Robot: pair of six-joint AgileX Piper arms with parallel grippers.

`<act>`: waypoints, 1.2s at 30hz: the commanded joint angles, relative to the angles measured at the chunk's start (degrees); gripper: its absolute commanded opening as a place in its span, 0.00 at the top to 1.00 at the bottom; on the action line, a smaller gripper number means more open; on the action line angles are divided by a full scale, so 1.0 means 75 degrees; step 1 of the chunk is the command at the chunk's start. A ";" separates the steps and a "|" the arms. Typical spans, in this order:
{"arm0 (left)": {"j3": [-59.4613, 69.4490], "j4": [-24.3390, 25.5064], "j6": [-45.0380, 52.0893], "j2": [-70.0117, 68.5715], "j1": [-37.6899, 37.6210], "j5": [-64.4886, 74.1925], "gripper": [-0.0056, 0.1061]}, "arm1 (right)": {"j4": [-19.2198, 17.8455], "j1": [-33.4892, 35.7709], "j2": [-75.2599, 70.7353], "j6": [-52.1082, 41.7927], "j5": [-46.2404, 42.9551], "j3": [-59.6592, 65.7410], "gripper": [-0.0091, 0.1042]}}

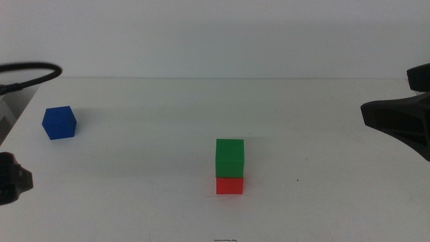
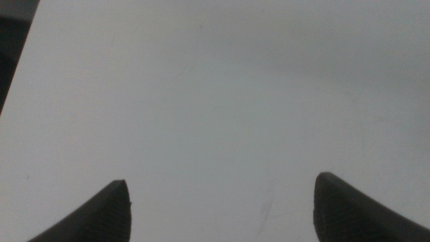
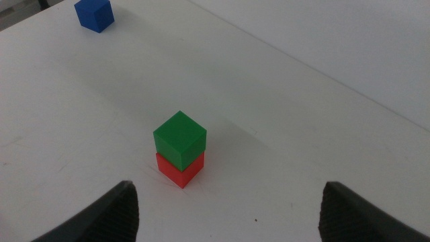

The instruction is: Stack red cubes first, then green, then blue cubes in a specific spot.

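The green cube point(image 1: 230, 158) sits on top of the red cube point(image 1: 230, 185) near the middle front of the white table. The stack also shows in the right wrist view, green cube point(image 3: 179, 139) on red cube point(image 3: 180, 170). The blue cube point(image 1: 59, 122) lies alone at the far left; it also shows in the right wrist view point(image 3: 94, 14). My right gripper point(image 3: 228, 208) is open and empty, back from the stack at the table's right side point(image 1: 403, 124). My left gripper point(image 2: 222, 208) is open and empty over bare table, at the left front edge point(image 1: 12, 178).
A black cable point(image 1: 30, 72) loops at the table's far left edge. The table's left edge shows as a dark strip in the left wrist view point(image 2: 12, 47).
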 commanded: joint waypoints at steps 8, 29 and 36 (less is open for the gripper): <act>-0.1560 0.0486 -0.0362 0.2023 -0.0004 0.0325 0.12 | 0.0040 -0.0062 -0.0052 -0.0058 -0.0443 -0.0199 0.09; -0.7001 0.0273 0.1425 0.7414 0.0758 0.1542 0.12 | 0.0040 -0.0062 -0.0052 -0.0058 -0.0443 -0.0199 0.09; -0.8247 0.0146 0.1556 0.8626 0.0758 0.1541 0.12 | 0.0040 -0.0062 -0.0052 -0.0058 -0.0443 -0.0199 0.09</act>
